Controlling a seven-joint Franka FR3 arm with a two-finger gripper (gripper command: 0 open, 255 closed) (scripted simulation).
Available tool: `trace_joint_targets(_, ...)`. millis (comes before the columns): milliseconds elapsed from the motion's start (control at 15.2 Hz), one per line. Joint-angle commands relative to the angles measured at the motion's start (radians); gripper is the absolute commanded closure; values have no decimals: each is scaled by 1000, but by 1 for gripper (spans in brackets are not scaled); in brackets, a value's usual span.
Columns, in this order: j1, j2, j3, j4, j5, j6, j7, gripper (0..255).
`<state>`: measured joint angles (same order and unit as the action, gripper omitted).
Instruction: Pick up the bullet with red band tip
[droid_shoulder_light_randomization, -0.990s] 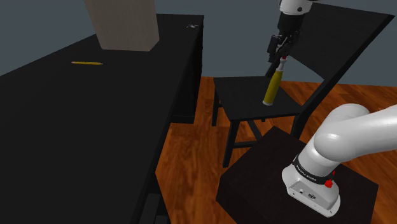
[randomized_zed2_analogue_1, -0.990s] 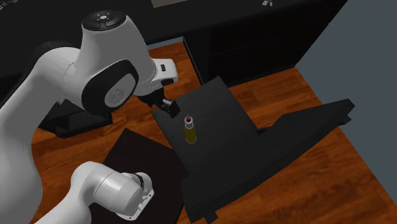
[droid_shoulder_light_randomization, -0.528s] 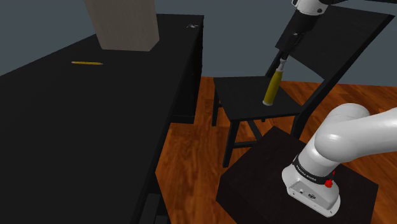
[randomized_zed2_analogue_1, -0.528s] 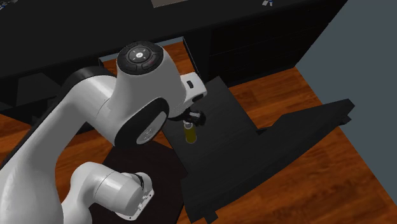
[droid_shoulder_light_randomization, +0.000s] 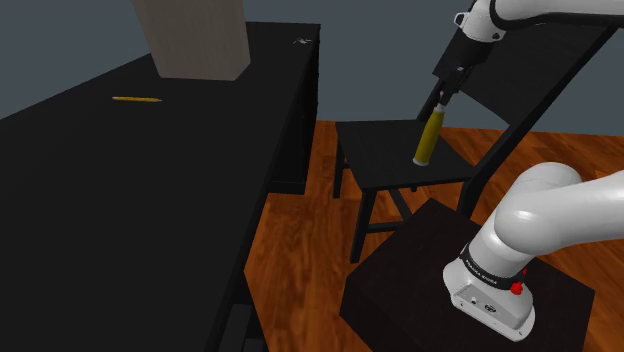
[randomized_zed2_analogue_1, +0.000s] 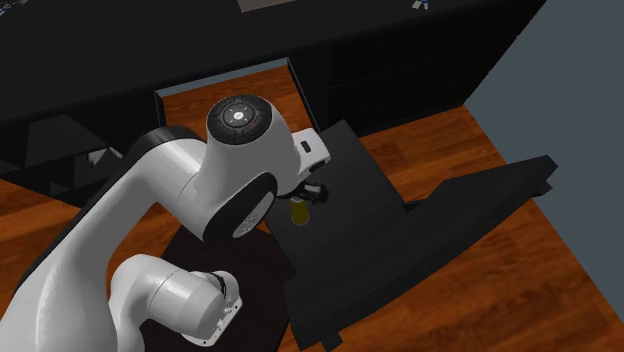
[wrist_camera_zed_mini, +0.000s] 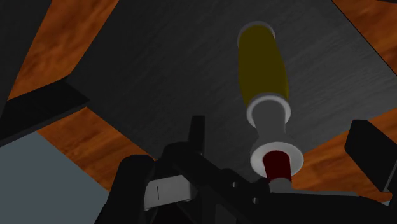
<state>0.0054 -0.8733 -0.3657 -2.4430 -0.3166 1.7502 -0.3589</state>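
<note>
Gripper (droid_shoulder_light_randomization: 445, 90): fingers (wrist_camera_zed_mini: 372, 156) apart, clasping nothing.
Bullet (droid_shoulder_light_randomization: 429, 135): upright on chair (droid_shoulder_light_randomization: 380, 150), tip between fingers, untouched.
Wrist view: red band (wrist_camera_zed_mini: 278, 165), gaps either side.

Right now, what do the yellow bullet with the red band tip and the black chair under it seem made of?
Yellow bullet with red band tip: smooth, even dull-yellow body, maybe brass or plastic, unclear. Black chair: matte seat with faint straight streaks, perhaps painted wood.
</note>
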Motion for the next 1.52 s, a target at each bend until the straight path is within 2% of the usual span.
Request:
trace_joint_targets(0,-2,-5,-2,-12,-3,8,0,0)
trace_joint_targets(66,-2,-4,-3,-10,-3,7,-1,255)
trace_joint_targets(660,-2,-5,-2,-12,-3,8,0,255)
trace_joint_targets(1452,16,40,28,173,31,-132,-15,255)
